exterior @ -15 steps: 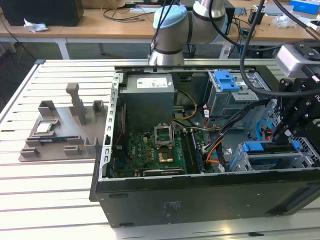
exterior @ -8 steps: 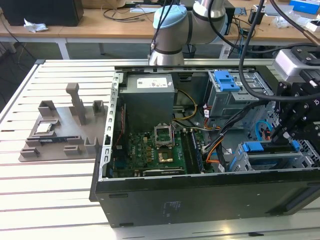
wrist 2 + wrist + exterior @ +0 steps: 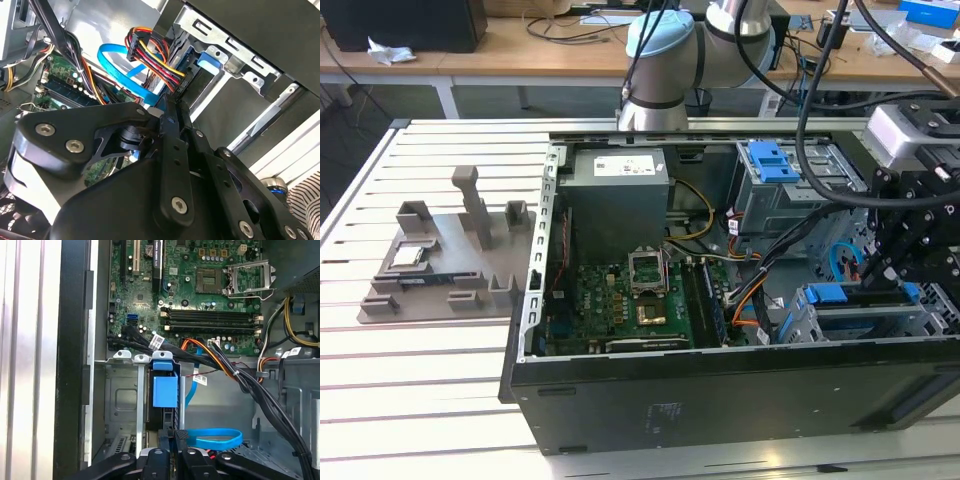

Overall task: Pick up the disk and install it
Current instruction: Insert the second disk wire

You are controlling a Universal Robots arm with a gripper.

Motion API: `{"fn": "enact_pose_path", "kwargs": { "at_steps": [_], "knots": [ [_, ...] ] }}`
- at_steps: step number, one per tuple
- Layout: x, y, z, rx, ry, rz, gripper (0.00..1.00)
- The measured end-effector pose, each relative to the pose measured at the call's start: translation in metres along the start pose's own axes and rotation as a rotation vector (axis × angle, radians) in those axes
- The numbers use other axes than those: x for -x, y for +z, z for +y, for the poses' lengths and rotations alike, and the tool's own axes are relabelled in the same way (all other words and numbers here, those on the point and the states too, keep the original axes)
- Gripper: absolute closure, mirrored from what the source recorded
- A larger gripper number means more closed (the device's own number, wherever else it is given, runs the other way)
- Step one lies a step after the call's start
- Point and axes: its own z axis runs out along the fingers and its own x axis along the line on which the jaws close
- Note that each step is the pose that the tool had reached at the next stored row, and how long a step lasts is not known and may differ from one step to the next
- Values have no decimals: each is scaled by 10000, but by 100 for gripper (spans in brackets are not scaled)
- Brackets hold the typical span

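Slatted white bench [image 3: 420, 400], exterior view, left to right: grey moulded fixture [image 3: 450, 260] with a small square chip [image 3: 408, 255] lying in it, well apart from the work; then the open computer case [image 3: 720, 400] lying on its side, green motherboard [image 3: 620, 300] on its floor; toward the far right corner an upright grey drive cage [image 3: 770, 160] with a blue latch; at the exterior view's right, the black hand [image 3: 868, 272] reaching down into the lower bay. The disk [image 3: 855, 297] is there, inside the bay beside the case's near wall, blue bracket uppermost, not on the bench. In the first wrist view the disk [image 3: 165, 390] stands on edge in its slot, seen narrow, with the hand [image 3: 177, 437] right at its end away from the board. Whether the hand is apart, together or clamped on the disk I cannot tell. Step in hand, as I judge it: the install, with picking up done and the disk part or fully home in the slot. A move from here would call for travel straight along the slot, clear of the orange-and-black cable bundle [image 3: 220, 362] and the blue data cable [image 3: 215, 437] close by. Long axis runs left-right across the exterior view, along the case wall; the blue-tabbed end points toward the motherboard
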Motion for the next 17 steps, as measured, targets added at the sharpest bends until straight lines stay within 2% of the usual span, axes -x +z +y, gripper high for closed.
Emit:
{"fn": "enact_pose_path", "kwargs": {
  "at_steps": [6,15,16,17],
  "knots": [
    [0,13,19,2,-4,7,84],
    [-1,20,-16,-3,-5,5,84],
    [-1,20,-17,2,-6,5,76],
    [-1,20,-16,2,-4,5,76]
  ]
}}
